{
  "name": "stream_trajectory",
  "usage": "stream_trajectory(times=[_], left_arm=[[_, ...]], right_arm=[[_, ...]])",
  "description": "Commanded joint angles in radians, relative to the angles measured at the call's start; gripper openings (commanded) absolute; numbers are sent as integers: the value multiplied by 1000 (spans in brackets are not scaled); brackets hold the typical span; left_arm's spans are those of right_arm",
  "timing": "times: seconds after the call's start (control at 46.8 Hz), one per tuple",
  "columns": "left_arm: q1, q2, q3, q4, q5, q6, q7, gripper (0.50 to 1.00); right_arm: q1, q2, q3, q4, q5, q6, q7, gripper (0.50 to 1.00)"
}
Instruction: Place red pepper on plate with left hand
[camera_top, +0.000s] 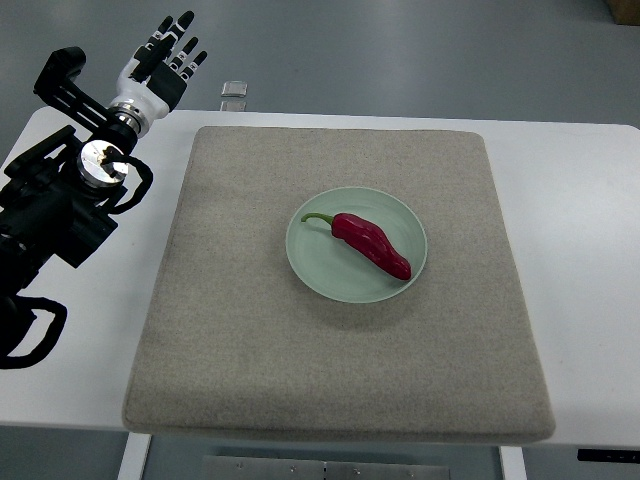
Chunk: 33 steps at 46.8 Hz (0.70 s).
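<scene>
A red pepper (372, 243) with a green stem lies on the pale green plate (315, 262), slanting from upper left to lower right. The plate rests near the middle of a grey felt mat (240, 330). My left hand (168, 55) is far off at the upper left, beyond the table's back edge, with its fingers spread and nothing in them. Its black arm (55, 200) comes in along the left edge. The right arm does not show.
The mat covers most of a white table (580, 200). A small clear object (234, 93) sits just past the table's back edge near the left hand. Grey floor lies beyond.
</scene>
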<state>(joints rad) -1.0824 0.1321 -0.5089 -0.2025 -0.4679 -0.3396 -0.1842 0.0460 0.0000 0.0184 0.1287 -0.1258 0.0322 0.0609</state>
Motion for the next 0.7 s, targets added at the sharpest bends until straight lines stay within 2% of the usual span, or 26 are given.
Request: stream_trajectory(times=[0.0,0.683], left_arm=[[-7,0,0,0,-2,4,0,992],[-4,-5,-3,2,-2,13,0,992]], right_arm=[[0,0,0,0,0,0,0,928],[-2,0,2,14,-2,-2,19,928]])
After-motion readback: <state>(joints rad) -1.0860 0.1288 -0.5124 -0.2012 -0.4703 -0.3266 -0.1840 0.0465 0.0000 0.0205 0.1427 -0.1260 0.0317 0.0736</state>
